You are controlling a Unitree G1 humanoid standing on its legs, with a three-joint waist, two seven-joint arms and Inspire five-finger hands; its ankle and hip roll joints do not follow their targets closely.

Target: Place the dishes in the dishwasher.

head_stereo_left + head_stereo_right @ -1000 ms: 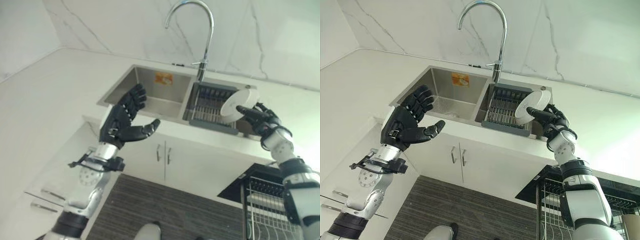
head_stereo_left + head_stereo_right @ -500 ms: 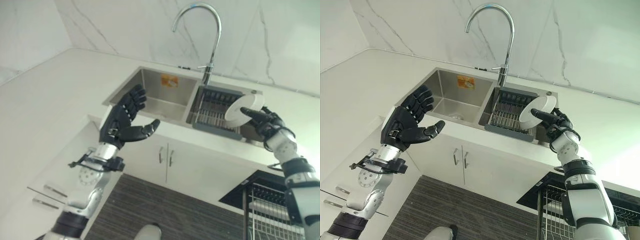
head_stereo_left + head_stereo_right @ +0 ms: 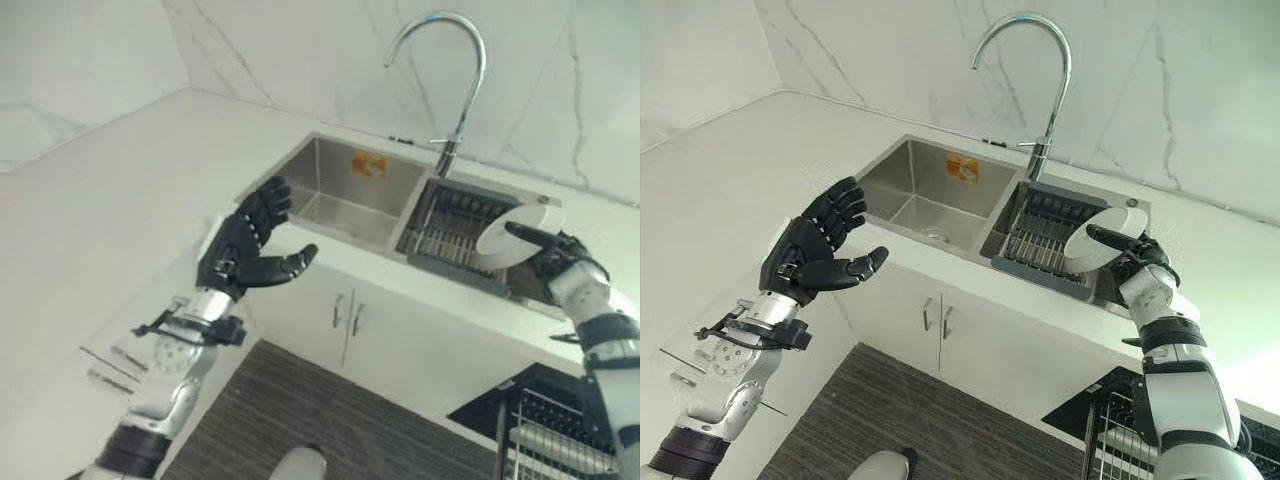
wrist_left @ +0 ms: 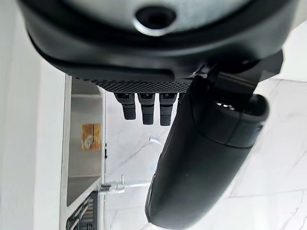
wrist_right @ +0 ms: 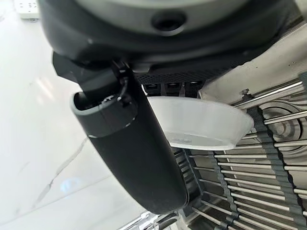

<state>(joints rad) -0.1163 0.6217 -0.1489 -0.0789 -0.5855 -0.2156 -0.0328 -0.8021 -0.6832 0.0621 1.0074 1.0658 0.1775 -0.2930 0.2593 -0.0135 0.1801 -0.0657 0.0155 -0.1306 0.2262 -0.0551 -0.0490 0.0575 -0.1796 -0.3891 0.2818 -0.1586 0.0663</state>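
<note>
My right hand [image 3: 551, 256] pinches a white bowl-like dish [image 3: 515, 229] between thumb and fingers, holding it tilted just above the dark dish rack [image 3: 452, 225] in the right sink basin. The right wrist view shows the dish [image 5: 199, 123] gripped by the thumb [image 5: 129, 153] over the rack's bars [image 5: 249, 172]. My left hand [image 3: 240, 250] hovers open in front of the left basin [image 3: 345, 190], holding nothing. The dishwasher's wire rack [image 3: 555, 440] shows at the lower right, below the counter.
A tall chrome faucet [image 3: 455, 90] arches over the divider between the basins. White countertop [image 3: 120, 190] runs to the left and wraps the sink. White cabinet doors [image 3: 345, 315] stand below, with dark wood floor [image 3: 330, 420] in front.
The camera has shifted, so the sink sits further right and lower in view. The right hand keeps hold of the dish over the rack; the left hand has stayed open.
</note>
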